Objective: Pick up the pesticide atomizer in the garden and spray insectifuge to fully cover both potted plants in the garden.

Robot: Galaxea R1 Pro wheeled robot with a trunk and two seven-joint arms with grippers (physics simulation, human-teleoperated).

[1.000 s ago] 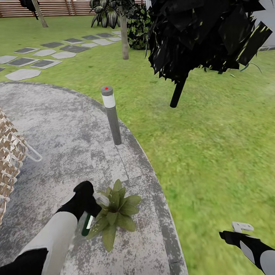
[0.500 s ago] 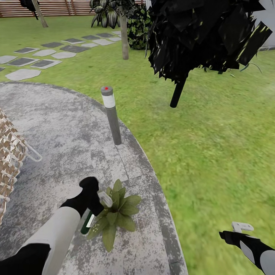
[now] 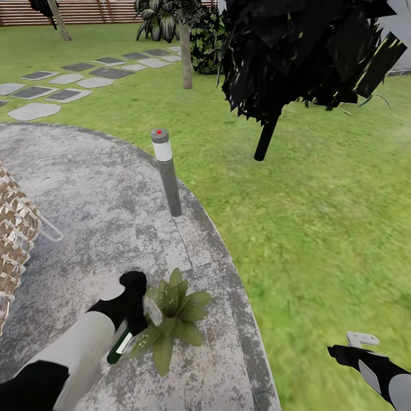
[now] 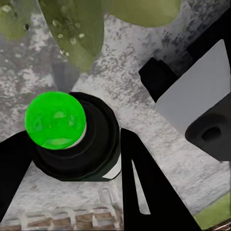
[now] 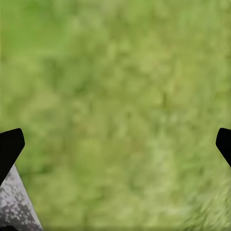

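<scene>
Green lawn point(image 3: 319, 228) wraps around a round mottled grey patio point(image 3: 85, 200), with flat stepping stones point(image 3: 68, 80) and a brown slatted fence point(image 3: 85, 11) far beyond the arms. Over the patio's paving, the left gripper point(image 3: 132, 302) is closed around the pesticide atomizer point(image 3: 121, 345), whose dark green body with a white label patch slants down out of the grip while its pale spray head point(image 3: 153, 311) sits just beside the leaves. In the left wrist view the bottle point(image 4: 77, 139) sits wedged between the two dark fingers point(image 4: 149, 192), seen end-on with a bright green round spot on it. One potted plant point(image 3: 171, 319), a low rosette of broad pointed leaves, lies right next to this gripper, on the side away from the arm, its nearest leaves touching or almost touching the spray head; its pot is hidden under the foliage. A grey bollard light point(image 3: 165, 174) with a white band stands well ahead of the gripper at the patio's edge, and a woven lattice object point(image 3: 14, 240) sits off to its outer side. The right gripper point(image 3: 359, 341) hangs over grass, well apart from the plant, its fingertips spread wide in the right wrist view with nothing but lawn point(image 5: 120, 110) between them. A dark-leaved tree point(image 3: 302, 57) stands far ahead of it.
</scene>
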